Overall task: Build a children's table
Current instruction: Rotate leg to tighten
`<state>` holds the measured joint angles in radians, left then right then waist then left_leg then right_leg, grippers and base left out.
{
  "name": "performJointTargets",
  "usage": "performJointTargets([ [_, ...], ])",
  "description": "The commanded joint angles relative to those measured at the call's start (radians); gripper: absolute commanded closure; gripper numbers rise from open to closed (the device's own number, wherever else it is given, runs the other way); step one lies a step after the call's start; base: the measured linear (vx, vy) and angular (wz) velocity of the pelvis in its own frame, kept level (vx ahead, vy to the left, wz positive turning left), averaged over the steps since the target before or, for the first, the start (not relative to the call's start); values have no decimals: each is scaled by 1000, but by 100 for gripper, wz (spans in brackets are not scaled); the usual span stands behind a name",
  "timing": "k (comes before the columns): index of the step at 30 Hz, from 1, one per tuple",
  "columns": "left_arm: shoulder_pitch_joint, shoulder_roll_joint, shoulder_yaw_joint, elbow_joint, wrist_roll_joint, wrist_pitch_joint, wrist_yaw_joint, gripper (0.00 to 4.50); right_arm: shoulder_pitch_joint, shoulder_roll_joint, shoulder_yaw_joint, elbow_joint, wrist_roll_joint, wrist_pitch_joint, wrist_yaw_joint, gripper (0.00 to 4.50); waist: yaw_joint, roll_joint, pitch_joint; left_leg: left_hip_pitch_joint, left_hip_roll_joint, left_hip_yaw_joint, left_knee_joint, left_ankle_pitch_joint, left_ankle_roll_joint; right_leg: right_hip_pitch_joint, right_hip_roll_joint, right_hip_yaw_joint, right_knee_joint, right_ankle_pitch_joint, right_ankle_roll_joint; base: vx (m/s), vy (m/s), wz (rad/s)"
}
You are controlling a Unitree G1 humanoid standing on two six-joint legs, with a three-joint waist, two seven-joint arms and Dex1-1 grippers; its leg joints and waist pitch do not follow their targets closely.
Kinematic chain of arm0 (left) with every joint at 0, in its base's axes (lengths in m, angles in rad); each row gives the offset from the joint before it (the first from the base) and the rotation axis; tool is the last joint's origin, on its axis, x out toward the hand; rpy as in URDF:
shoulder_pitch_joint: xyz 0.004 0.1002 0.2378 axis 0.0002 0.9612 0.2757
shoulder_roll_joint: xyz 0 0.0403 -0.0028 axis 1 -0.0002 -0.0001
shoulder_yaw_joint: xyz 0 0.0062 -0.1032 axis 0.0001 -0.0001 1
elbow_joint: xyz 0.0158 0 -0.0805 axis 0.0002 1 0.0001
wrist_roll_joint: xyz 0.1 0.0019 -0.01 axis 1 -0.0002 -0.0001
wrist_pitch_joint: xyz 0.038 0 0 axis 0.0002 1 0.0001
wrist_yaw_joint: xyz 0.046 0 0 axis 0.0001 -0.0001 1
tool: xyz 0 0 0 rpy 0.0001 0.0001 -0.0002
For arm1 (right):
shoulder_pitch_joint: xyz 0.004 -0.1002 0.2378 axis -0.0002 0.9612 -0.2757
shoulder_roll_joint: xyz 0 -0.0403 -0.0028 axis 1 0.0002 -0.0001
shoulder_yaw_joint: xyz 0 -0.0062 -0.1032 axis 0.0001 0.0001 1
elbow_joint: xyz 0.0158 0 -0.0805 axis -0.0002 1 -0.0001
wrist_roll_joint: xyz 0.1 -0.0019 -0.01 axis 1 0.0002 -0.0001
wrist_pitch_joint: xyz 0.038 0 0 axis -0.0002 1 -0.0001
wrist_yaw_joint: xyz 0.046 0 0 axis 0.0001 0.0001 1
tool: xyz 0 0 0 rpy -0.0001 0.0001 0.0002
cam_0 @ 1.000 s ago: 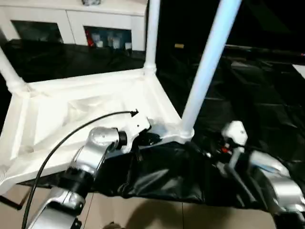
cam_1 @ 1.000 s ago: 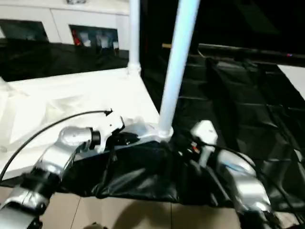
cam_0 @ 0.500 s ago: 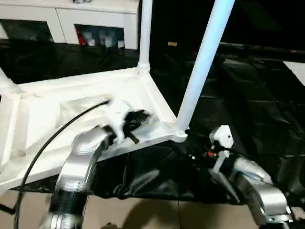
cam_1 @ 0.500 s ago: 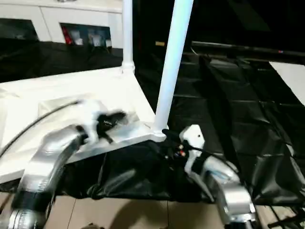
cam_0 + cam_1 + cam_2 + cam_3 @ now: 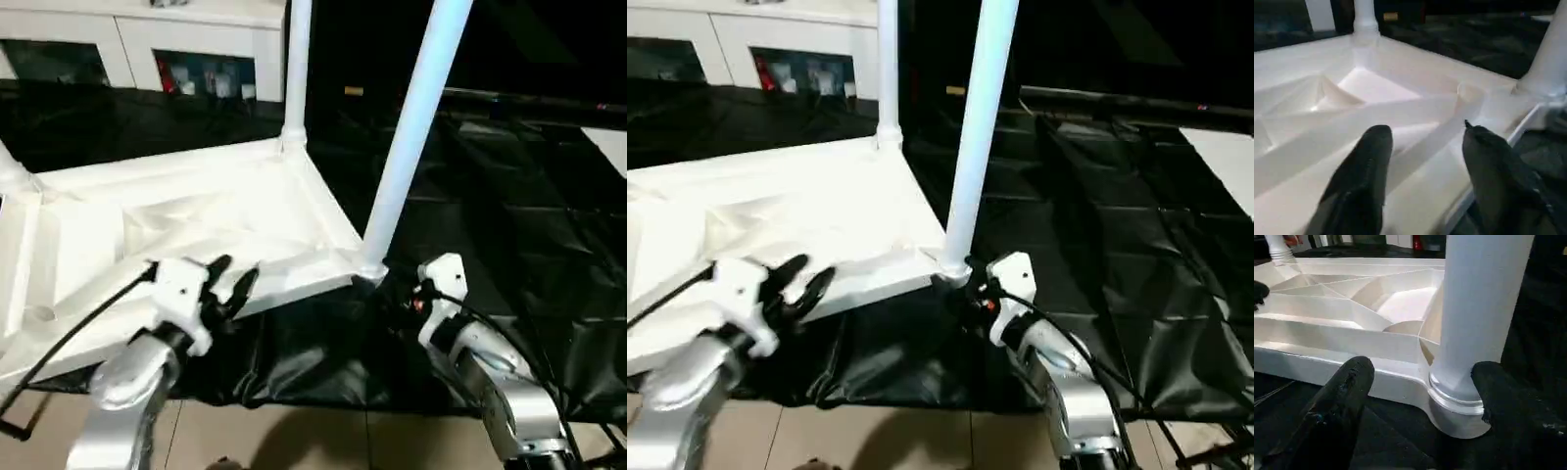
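**Two pincers spread, left one pulled back off the frame**

Two legs are standing upright in the corners of the children's table [image 5: 196, 211], which is lying upside down on the black-covered tabletop [image 5: 509, 176], its ribbed underside facing up. The near leg [image 5: 407, 137] is sitting in the corner socket closest to the robot; the far leg [image 5: 294, 69] is rising from the corner behind it.

A second ago the left pincer [image 5: 231, 282] was pressed together at the near rim beside that socket. It is now spread, holding nothing, and sitting further along the rim toward the robot's left. In its wrist view the fingers [image 5: 1364, 181] are hovering over the inner ribs, apart from them as far as can be told.

The right pincer [image 5: 1418, 396] is staying spread as before, one finger on each side of the near leg's base; whether it is touching the leg cannot be told.

Judging from this, the left arm is finishing its work at this corner, and the leg looks seated. Corners at the picture's left edge are too cropped to judge.
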<state>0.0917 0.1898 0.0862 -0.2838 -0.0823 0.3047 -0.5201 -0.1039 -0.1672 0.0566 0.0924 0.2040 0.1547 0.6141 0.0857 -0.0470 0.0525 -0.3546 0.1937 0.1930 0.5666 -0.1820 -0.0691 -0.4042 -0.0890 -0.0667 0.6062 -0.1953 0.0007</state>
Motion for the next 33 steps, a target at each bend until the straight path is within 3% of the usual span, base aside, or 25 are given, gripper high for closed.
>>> performJointTargets([
  [1, 11, 24, 4, -22, -19, 25, -22, 154, -5, -33, 27, -31, 49, 14, 91, 81, 1, 8, -48, -2, 39, -21, -71, -298, 21, 39, -41, 49, -86, -249, -109, 0, 0, 0],
  [5, 19, 32, 2, -44, -42, 54, -32, 133, -1, -64, 45, -57, 83, 45, 164, 81, 3, 11, -48, -1, 40, -19, -69, -292, 29, 40, -42, 49, -84, -228, -130, 0, 0, 0],
  [6, 23, 35, -1, -53, -54, 68, -42, 110, 2, -75, 54, -68, 95, 56, 193, 81, 5, 11, -49, 0, 41, -20, -68, -292, 31, 43, -43, 50, -82, -224, -138, 0, 0, 0],
  [7, 31, 49, -12, -60, -57, 74, -60, 105, 8, -94, 68, -92, 126, 92, 245, 81, 6, 10, -46, -1, 40, -20, -69, -294, 36, 44, -41, 49, -83, -226, -137, 0, 0, 0],
  [11, 36, 80, -23, -56, -71, 82, -89, 77, -2, -102, 78, -91, 125, 90, 269, 81, 7, 11, -46, 1, 39, -21, -70, -314, 26, 40, -45, 50, -88, -281, -126, 0, 0, 0],
  [12, 31, 114, -17, -42, -89, 92, -120, 77, -49, -76, 77, -28, 102, 65, 244, 81, 6, 13, -47, 4, 39, -21, -70, -315, 22, 37, -45, 50, -88, -288, -128, 0, 0, 0],
  [14, 30, 134, -17, -37, -92, 95, -139, 77, -70, -66, 82, -3, 95, 56, 240, 81, 1, 10, -46, -1, 37, -24, -73, -316, 15, 40, -43, 48, -87, -305, -127, 0, 0, 0],
  [16, 33, 167, -12, -40, -106, 118, -168, 77, -108, -51, 90, 37, 94, 53, 239, 81, 1, 11, -47, 4, 37, -23, -70, -320, 10, 36, -45, 49, -85, -311, -133, 0, 0, 0],
  [19, 50, 230, 4, -46, -141, 158, -234, 77, -175, -18, 90, 118, 100, 44, 236, 81, 5, 7, -52, 6, 37, -21, -68, -271, 13, 38, -44, 51, -72, -225, -163, 0, 0, 0],
  [24, 59, 327, 14, -35, -193, 200, -331, 77, -258, 34, 94, 218, 98, 25, 246, 81, 4, 7, -52, 10, 37, -17, -68, -252, 15, 37, -42, 49, -65, -181, -187, 0, 0, 0],
  [30, 43, 371, -14, -17, -221, 228, -389, 77, -331, 99, 90, 349, 66, -32, 183, 81, 4, 12, -52, 13, 36, -19, -73, -289, -17, 37, -45, 50, -65, -219, -184, 0, 0, 0],
  [33, 39, 382, -29, 3, -221, 222, -399, 77, -379, 151, 55, 466, 39, -97, 67, 81, 3, 15, -54, 15, 35, -18, -72, -281, -30, 34, -47, 51, -63, -196, -189, 0, 0, 0],
])
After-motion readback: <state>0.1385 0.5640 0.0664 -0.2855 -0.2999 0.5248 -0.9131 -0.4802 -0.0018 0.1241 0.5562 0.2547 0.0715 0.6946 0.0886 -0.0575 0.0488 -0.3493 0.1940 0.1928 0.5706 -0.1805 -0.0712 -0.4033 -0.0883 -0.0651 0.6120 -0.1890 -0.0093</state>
